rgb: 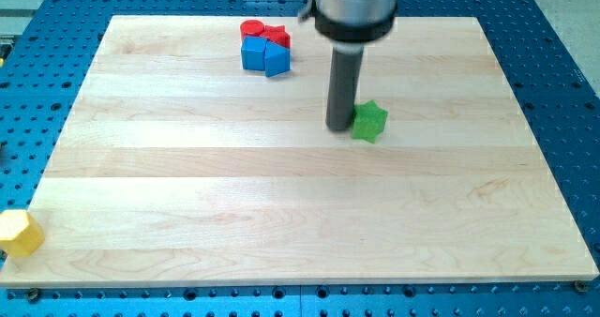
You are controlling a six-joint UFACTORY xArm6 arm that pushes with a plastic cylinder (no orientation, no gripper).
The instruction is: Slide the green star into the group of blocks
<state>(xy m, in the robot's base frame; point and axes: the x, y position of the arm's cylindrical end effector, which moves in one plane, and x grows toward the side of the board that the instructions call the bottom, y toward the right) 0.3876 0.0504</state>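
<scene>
Here, a pale wooden worktop (281, 214) with faint lengthwise plank seams lies on a blue perforated metal base (553, 36) that shows on all sides. There are no containers on it, only loose blocks. Toward the view's top, left of centre, a tight group sits together: a red cylinder (251, 28), a second red block (277, 37) whose shape I cannot make out, a blue cube (253, 54) and another blue block (277, 60), all touching or nearly so. The green star (369, 121) lies apart from them, toward the view's right and lower. The arm has no jaws; it ends in a dark rod, and my tip (338, 127) stands just beside the star's left edge, seemingly touching it. A yellow hexagonal block (19, 233) rests at the worktop's lower-left corner, half off the wood.
</scene>
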